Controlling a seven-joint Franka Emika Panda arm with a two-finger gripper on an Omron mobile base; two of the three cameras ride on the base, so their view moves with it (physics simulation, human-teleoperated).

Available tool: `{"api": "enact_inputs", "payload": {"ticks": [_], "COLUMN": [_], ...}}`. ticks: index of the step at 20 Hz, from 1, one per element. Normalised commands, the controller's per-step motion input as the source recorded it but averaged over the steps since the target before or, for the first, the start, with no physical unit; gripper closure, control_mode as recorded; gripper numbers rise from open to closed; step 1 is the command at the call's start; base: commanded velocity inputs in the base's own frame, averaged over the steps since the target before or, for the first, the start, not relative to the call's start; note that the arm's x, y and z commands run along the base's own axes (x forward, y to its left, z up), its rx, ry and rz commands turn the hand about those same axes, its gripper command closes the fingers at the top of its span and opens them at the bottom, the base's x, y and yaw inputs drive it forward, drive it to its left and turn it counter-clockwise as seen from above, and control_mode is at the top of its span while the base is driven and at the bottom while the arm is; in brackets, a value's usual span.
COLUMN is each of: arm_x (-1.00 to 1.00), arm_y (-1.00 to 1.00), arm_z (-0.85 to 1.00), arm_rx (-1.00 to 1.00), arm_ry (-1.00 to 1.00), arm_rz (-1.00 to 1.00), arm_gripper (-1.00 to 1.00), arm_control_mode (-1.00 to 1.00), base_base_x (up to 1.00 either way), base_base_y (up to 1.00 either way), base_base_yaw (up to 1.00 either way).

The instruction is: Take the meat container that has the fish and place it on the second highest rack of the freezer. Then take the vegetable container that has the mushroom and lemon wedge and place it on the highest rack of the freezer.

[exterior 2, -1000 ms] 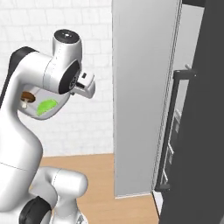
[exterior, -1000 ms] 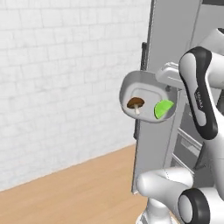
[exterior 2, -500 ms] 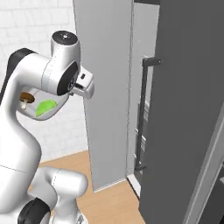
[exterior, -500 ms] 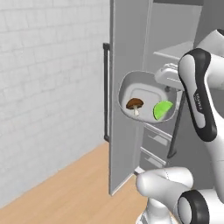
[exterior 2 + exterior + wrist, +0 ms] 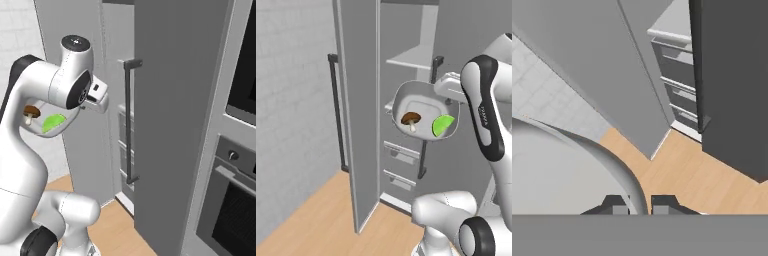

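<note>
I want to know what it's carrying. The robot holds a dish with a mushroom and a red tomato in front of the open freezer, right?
Not quite. Beside the mushroom in the dish lies a green lemon wedge, not a red tomato, as the left base view shows. The freezer is open.

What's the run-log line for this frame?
gripper: shut on vegetable container rim | contents: mushroom, lemon wedge | freezer: door open

Base turned; freezer interior now faces camera.

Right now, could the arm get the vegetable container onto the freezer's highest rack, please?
Not yet: the freezer door stands open, the highest rack looks bare, but the vegetable container, pinched in the gripper, hangs well short of it.
</note>
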Motion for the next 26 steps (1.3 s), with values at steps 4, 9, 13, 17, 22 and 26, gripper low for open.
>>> {"api": "enact_inputs", "payload": {"ticks": [4,9,13,17,22,26], "arm_x": [0.00,0.00,0.00,0.00,0.00,0.00], "arm_y": [0.00,0.00,0.00,0.00,0.00,0.00], "arm_z": [0.00,0.00,0.00,0.00,0.00,0.00], "arm_rx": [0.00,0.00,0.00,0.00,0.00,0.00], "arm_ry": [0.00,0.00,0.00,0.00,0.00,0.00], "arm_rz": [0.00,0.00,0.00,0.00,0.00,0.00], "arm_gripper": [1.00,1.00,1.00,1.00,1.00,1.00], "arm_control_mode": [1.00,1.00,1.00,1.00,1.00,1.00], "base_base_x": [0.00,0.00,0.00,0.01,0.01,0.11], "base_base_y": [0.00,0.05,0.32,0.60,0.83,0.66], "base_base_yaw": [-0.42,-0.46,-0.44,-0.37,-0.29,-0.24]}}
